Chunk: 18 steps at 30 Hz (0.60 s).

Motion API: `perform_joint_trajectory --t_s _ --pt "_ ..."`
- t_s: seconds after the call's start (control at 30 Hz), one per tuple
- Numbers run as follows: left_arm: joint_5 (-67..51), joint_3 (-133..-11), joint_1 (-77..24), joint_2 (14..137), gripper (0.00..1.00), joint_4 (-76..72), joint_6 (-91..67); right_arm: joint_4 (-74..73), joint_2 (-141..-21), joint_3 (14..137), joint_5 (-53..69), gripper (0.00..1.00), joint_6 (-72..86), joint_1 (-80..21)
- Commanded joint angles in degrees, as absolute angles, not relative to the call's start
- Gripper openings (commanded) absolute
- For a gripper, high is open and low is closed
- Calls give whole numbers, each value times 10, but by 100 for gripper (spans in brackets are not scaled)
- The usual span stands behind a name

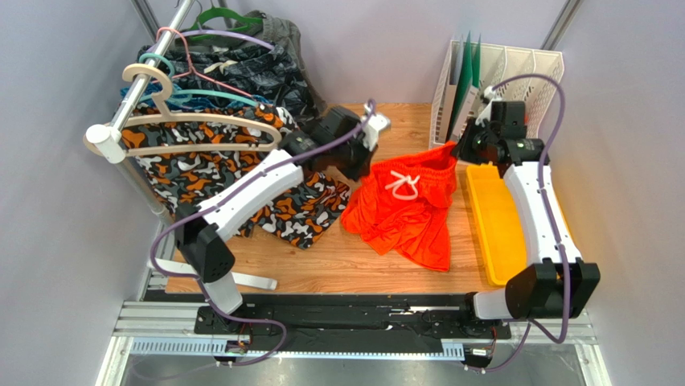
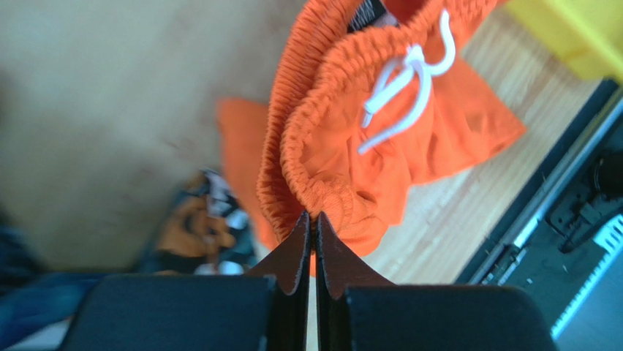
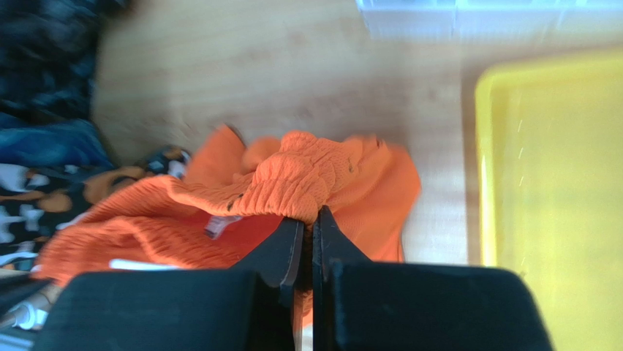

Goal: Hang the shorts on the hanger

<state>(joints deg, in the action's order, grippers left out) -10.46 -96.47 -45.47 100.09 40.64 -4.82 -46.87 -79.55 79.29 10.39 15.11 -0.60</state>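
— Where were the shorts (image 1: 406, 205) found?
— Mid-table, between the camouflage shorts (image 1: 305, 211) and the yellow tray (image 1: 494, 217). The waistband was held raised and the legs were draped on the wood.

— How were they gripped?
— The left gripper (image 2: 313, 223) was clamped on the waistband's edge, with fabric pinched between its tips. The right gripper (image 3: 308, 219) was closed on a bunched fold of the same waistband. From above, both sets of fingertips were hidden by the gripper bodies.

— And the hanger (image 1: 217, 119)?
— It was hung on the rail (image 1: 145, 88) at the far left, well apart from the shorts. Whether the patterned cloth behind it was carried by it could not be told.

— Anything else unclear?
— A label (image 2: 365, 13) inside the waist was cut off at the top of the left wrist view.
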Motion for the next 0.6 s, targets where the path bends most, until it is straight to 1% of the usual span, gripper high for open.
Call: perform_joint_trajectory --t_s 0.0,0.03,0.1,0.17,0.27,0.37,0.47,0.57 --pt "-108 -1059 -421 936 0 452 86 -424 -742 901 127 0 88 -4" --pt "-108 -1083 -419 930 0 465 102 -425 -739 937 130 0 79 -5" --pt "-98 -1108 -415 906 0 472 141 -432 -732 972 134 0 55 -5" --pt "-96 -1118 -412 885 0 474 165 -439 -721 1020 136 0 41 -5" --pt "-132 -1116 -412 833 0 482 217 -456 -697 1054 153 0 19 -4" --pt "-191 -1087 -412 769 0 488 242 -469 -641 1049 200 0 -15 -5" --pt "-279 -1055 -414 708 0 497 243 -483 -572 1029 256 0 -36 -5" --pt "-318 -1035 -426 660 0 497 237 -497 -515 1018 279 0 -43 -5"
